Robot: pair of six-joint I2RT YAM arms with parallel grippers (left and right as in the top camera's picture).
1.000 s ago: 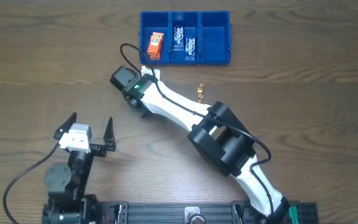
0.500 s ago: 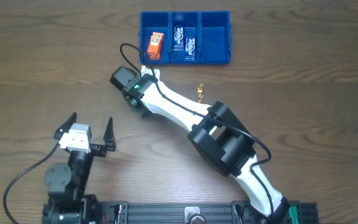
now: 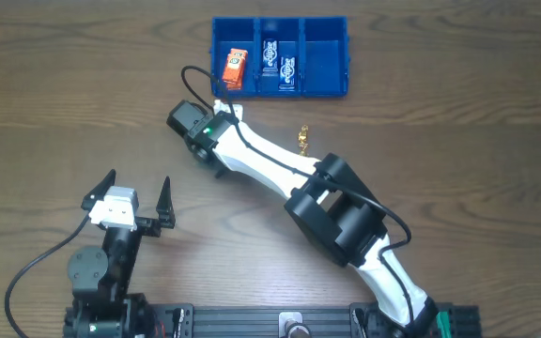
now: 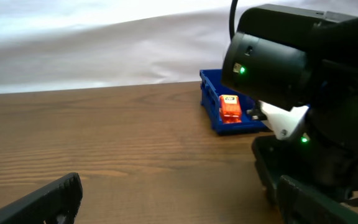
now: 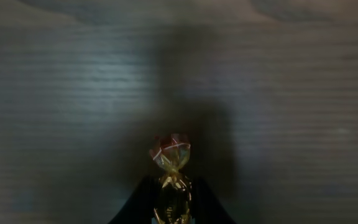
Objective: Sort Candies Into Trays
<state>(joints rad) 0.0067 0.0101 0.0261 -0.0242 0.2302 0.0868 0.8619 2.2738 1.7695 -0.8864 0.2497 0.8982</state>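
Note:
A blue tray (image 3: 336, 58) with three compartments stands at the far middle of the table. An orange candy (image 3: 236, 68) lies in its left compartment and dark blue candies (image 3: 279, 58) in the middle one. My right arm reaches across to the left, its wrist (image 3: 198, 130) just in front of the tray's left corner. The right gripper (image 5: 171, 186) is shut on a gold-wrapped candy (image 5: 171, 163) a little above the bare wood. Another gold candy (image 3: 301, 138) lies on the table near the right arm. My left gripper (image 3: 139, 184) stands open near the front left, holding nothing.
The left wrist view shows the tray (image 4: 211, 99) with the orange candy (image 4: 230, 107) beyond the right arm's black wrist (image 4: 291, 68). Bare wood lies to the left and right of the arms.

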